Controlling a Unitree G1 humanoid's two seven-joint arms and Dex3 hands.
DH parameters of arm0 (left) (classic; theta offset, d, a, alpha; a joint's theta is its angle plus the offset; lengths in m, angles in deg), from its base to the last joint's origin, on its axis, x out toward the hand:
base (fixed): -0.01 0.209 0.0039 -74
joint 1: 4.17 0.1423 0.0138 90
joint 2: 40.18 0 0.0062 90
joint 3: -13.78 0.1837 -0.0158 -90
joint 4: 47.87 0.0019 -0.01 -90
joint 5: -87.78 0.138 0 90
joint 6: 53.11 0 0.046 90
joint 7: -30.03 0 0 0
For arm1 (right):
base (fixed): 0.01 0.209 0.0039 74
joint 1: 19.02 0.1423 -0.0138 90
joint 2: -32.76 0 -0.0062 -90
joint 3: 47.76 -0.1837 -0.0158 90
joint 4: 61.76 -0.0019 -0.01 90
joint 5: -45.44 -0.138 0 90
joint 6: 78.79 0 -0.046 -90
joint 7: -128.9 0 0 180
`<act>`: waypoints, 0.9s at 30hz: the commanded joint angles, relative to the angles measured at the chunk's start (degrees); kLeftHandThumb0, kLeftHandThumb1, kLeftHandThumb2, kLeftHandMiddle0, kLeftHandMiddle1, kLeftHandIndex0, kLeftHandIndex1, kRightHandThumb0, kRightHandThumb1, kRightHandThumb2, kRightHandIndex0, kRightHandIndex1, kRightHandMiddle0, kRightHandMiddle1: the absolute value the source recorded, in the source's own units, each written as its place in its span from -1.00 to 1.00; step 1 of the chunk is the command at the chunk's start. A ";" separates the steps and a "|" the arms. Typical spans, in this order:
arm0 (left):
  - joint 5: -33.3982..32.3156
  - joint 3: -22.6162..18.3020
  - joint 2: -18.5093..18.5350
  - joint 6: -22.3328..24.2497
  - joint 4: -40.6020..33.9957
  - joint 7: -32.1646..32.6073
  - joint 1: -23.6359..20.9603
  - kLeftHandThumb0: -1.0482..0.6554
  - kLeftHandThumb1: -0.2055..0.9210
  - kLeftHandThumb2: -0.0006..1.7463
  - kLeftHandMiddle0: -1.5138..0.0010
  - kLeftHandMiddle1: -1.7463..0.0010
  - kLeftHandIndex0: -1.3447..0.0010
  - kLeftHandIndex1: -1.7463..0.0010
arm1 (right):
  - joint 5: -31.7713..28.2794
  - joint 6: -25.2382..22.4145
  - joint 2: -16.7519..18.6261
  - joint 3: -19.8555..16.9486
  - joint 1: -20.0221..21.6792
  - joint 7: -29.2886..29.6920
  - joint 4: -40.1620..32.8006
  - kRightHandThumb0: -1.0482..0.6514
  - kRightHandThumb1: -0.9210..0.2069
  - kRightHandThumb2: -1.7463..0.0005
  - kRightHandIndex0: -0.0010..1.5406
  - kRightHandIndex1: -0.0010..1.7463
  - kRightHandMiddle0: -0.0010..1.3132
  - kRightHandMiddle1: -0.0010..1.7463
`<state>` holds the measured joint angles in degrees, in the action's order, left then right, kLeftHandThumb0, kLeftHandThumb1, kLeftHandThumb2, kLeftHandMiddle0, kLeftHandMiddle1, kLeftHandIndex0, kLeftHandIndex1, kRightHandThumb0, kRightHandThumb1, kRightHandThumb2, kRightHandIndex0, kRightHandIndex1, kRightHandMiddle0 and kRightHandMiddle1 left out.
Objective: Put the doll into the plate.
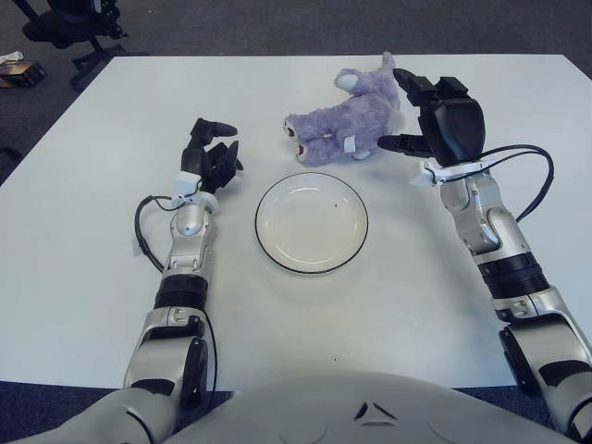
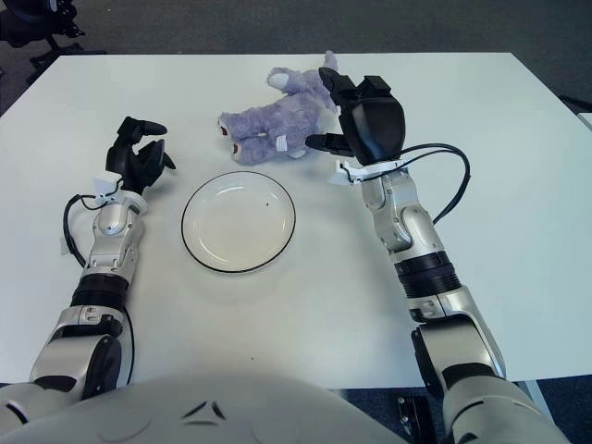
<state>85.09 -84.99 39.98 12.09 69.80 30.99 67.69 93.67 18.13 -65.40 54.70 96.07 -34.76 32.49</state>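
here's the white desk (image 1: 92,277), and on it the doll (image 1: 344,117), a fluffy lilac-grey plush animal, lies on its side toward the far middle, head up at the far right end, feet pointing left. it sits just beyond the plate (image 1: 311,222), apart from it, nothing of it over the rim. the plate is white with a thin dark edge, flat on the desk at centre, nothing in it.

the right robot hand (image 1: 421,116) is up at the doll's right end, dark fingers spread wide. one finger (image 1: 409,85) reaches up by the doll's head, another (image 1: 393,143) stretches out low toward its back legs. the fingers are just beside the plush, and whether they touch it i cannot tell; they are not closed around it. a black cable (image 1: 527,176) loops off the right forearm.

over on the other side, the left robot hand (image 1: 211,153) shows left of the plate, near it, fingers loosely curled and holding nothing. a black cable (image 1: 141,227) curves beside that forearm too.

beyond the desk's far left corner, on the dark floor, the base of an office chair (image 1: 69,28) shows.
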 commanded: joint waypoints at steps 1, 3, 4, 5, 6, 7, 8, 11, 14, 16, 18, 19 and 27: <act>0.13 0.14 -1.30 0.18 3.20 0.43 3.61 -0.18 1.00 -0.60 -0.16 -1.00 0.42 -0.78 | -0.11 0.01 -0.26 1.40 1.92 -3.22 1.17 -0.59 -1.00 0.89 -0.51 -1.00 -0.41 -0.96; 0.14 0.14 -1.32 0.09 3.34 0.46 3.55 -0.18 1.00 -0.60 -0.16 -1.00 0.42 -0.78 | -0.28 -0.07 -0.25 1.84 2.85 -4.70 1.71 -0.56 -1.00 0.92 -0.51 -1.00 -0.38 -0.95; 0.14 0.14 -1.33 0.07 3.37 0.47 3.53 -0.18 1.00 -0.61 -0.16 -1.00 0.42 -0.78 | -0.37 -0.09 -0.19 1.97 3.24 -5.27 1.91 -0.53 -1.00 0.93 -0.51 -1.00 -0.36 -0.94; 0.16 0.15 -1.34 0.05 3.43 0.49 3.49 -0.18 1.00 -0.61 -0.16 -1.00 0.42 -0.78 | -0.46 -0.06 -0.09 2.08 3.61 -5.68 2.15 -0.52 -1.00 0.94 -0.51 -1.00 -0.34 -0.94; 0.19 0.16 -1.37 0.02 3.48 0.53 3.46 -0.18 1.00 -0.61 -0.16 -1.00 0.42 -0.78 | -0.54 -0.01 -0.05 2.12 3.84 -5.96 2.32 -0.51 -1.00 0.95 -0.51 -1.00 -0.33 -0.94; 0.23 0.18 -1.39 0.01 3.51 0.58 3.43 -0.18 1.00 -0.61 -0.16 -1.00 0.42 -0.78 | -0.50 -0.01 0.10 2.29 4.22 -6.19 2.69 -0.50 -1.00 0.96 -0.51 -1.00 -0.31 -0.94; 0.28 0.20 -1.42 0.00 3.54 0.63 3.41 -0.18 1.00 -0.61 -0.16 -1.00 0.42 -0.78 | -0.48 0.01 0.20 2.39 4.49 -6.34 2.97 -0.49 -1.00 0.96 -0.50 -1.00 -0.30 -0.94; 0.39 0.23 -1.47 0.00 3.57 0.75 3.35 -0.18 1.00 -0.61 -0.16 -1.00 0.42 -0.78 | -0.08 0.10 0.79 3.21 5.84 -6.26 4.91 -0.47 -1.00 0.97 -0.50 -0.99 -0.28 -0.93; 0.45 0.24 -1.50 -0.06 3.78 0.83 3.20 -0.18 1.00 -0.61 -0.16 -1.00 0.42 -0.78 | 0.14 0.37 1.18 4.00 7.09 -5.82 6.99 -0.46 -0.99 0.98 -0.49 -0.99 -0.26 -0.93; 0.48 0.24 -1.53 -0.12 4.04 0.90 3.04 -0.18 1.00 -0.61 -0.16 -1.00 0.42 -0.78 | 0.09 0.73 1.28 4.38 7.72 -5.56 8.20 -0.46 -0.98 0.99 -0.49 -0.99 -0.25 -0.93; 0.50 0.25 -1.57 -0.14 4.19 0.95 2.92 -0.18 1.00 -0.61 -0.16 -1.00 0.42 -0.78 | -0.05 1.21 1.41 4.79 8.47 -5.39 9.55 -0.46 -0.97 0.99 -0.48 -0.99 -0.22 -0.93; 0.51 0.25 -1.59 -0.14 4.21 0.99 2.88 -0.18 1.00 -0.61 -0.16 -1.00 0.42 -0.78 | -0.29 1.55 1.43 4.94 8.83 -5.54 10.11 -0.46 -0.97 0.99 -0.47 -0.99 -0.22 -0.93; 0.55 0.28 -1.61 -0.20 4.40 1.12 2.73 -0.18 1.00 -0.61 -0.16 -1.00 0.42 -0.78 | -0.74 2.50 1.37 5.14 9.59 -5.42 11.51 -0.46 -0.96 1.00 -0.46 -0.99 -0.19 -0.94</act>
<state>85.09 -84.99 39.37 12.07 71.38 31.64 66.37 93.56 20.29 -64.11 59.68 104.23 -40.47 43.37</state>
